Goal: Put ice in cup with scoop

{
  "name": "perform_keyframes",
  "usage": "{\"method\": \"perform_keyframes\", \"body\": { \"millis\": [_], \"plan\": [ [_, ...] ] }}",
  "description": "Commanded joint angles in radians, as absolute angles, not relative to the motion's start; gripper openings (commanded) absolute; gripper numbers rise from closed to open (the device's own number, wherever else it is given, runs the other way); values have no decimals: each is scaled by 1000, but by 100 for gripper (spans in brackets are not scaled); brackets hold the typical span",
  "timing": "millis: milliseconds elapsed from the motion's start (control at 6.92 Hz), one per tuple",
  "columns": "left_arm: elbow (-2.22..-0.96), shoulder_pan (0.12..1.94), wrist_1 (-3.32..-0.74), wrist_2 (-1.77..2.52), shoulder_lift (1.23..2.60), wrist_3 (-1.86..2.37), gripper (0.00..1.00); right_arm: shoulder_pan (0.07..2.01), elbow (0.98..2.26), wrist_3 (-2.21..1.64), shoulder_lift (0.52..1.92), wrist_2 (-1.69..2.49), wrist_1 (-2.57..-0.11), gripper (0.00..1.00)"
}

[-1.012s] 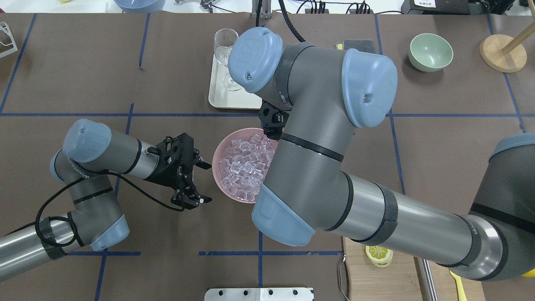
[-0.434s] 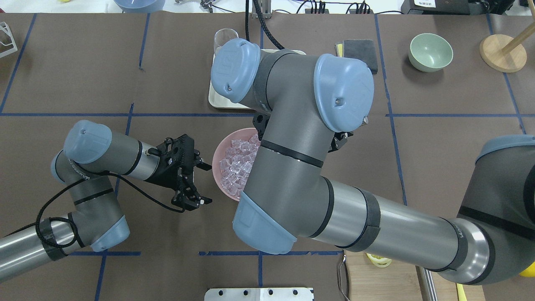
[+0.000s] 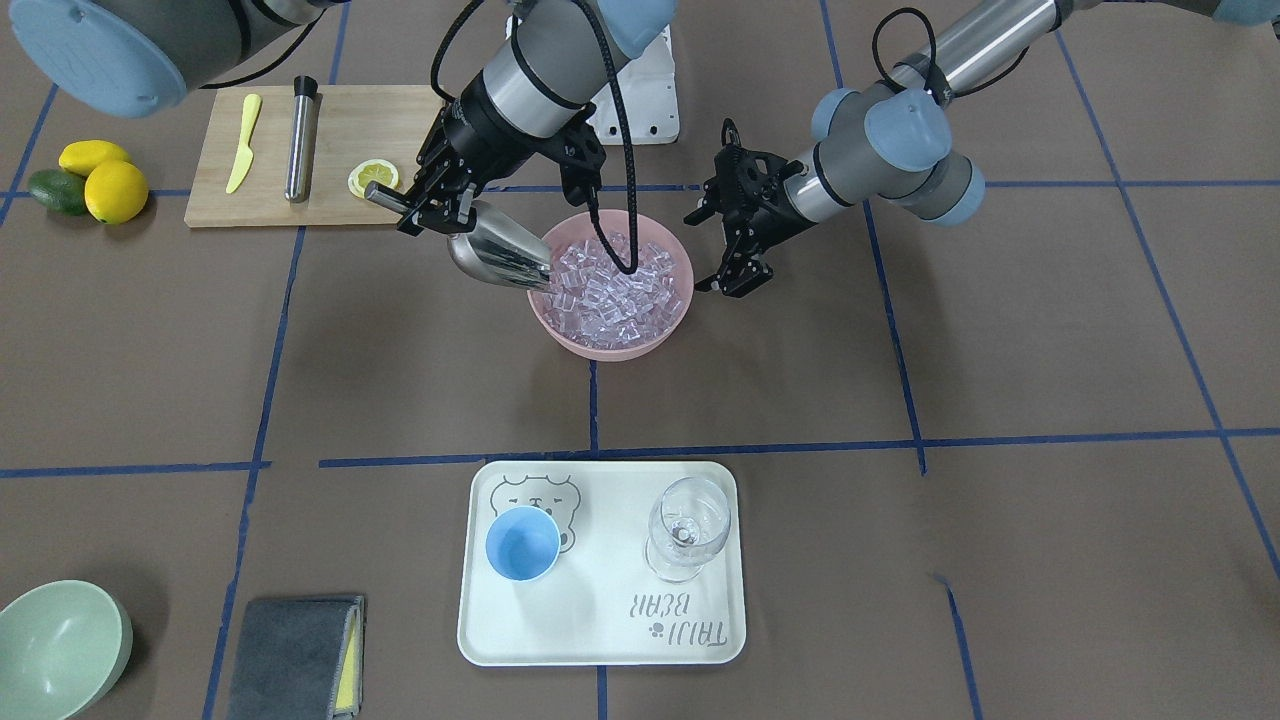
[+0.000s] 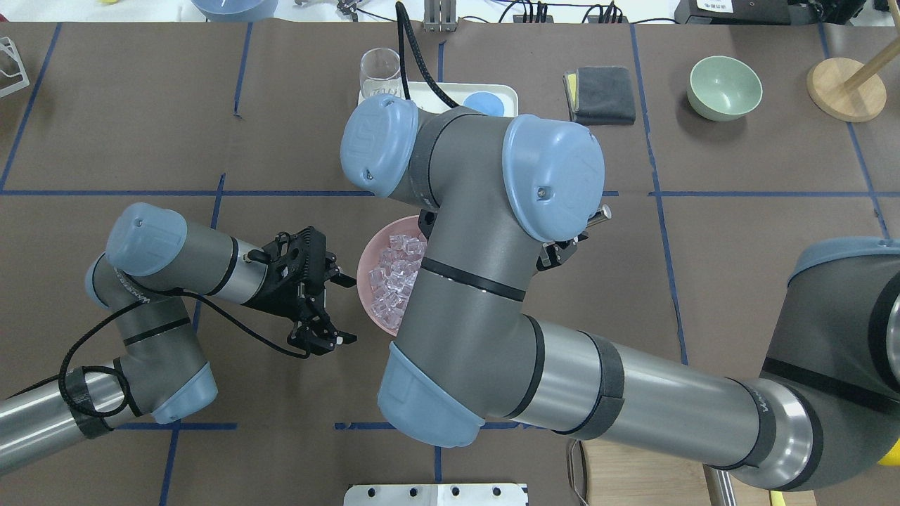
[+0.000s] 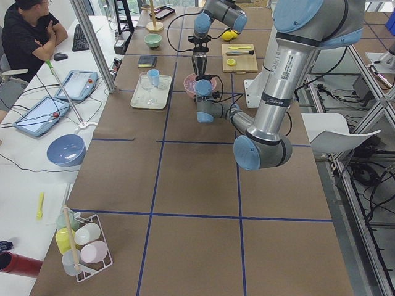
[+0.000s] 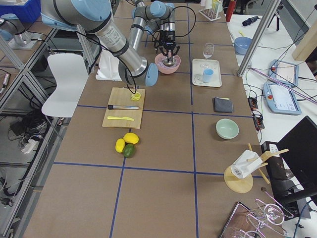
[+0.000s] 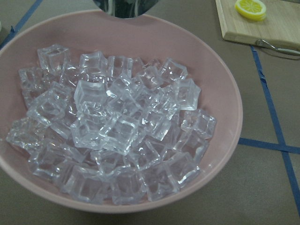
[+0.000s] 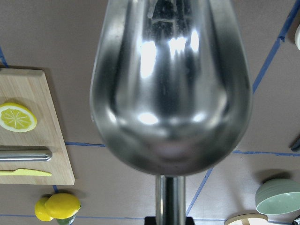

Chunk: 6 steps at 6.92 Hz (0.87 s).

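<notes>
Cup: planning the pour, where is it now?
Front-facing view: the cup stands on the left half of the white tray, beside the wine glass.

1. Lighting was bright, even and overhead.
2. Shadows beside the pink bowl [image 3: 610, 348] were faint and soft.
3. The scoop [image 8: 171, 93] carried white glare patches and appeared slightly soft at close range.
4. Exterior views were sharp.

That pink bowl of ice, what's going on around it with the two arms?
The right gripper holds the metal scoop by its handle, with the scoop's mouth tipped down over the rim of the pink bowl and above the ice. The left gripper hovers open beside the bowl, holding nothing. The blue cup stands on the white tray next to a wine glass and looks empty, so no ice has reached it yet.
</notes>
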<state>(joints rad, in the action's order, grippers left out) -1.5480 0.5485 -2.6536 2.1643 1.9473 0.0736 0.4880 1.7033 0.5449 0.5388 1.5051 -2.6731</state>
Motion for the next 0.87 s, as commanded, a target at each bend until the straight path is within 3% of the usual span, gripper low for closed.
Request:
{"method": "perform_keyframes", "body": {
  "millis": [0, 723],
  "plan": [
    [-1519, 548, -2712, 2164, 1942, 74, 99, 479, 1692, 540, 534, 1502, -2657, 0],
    [-1519, 545, -2723, 2164, 1954, 83, 99, 466, 1658, 535, 542, 1500, -2597, 0]
  ]
}}
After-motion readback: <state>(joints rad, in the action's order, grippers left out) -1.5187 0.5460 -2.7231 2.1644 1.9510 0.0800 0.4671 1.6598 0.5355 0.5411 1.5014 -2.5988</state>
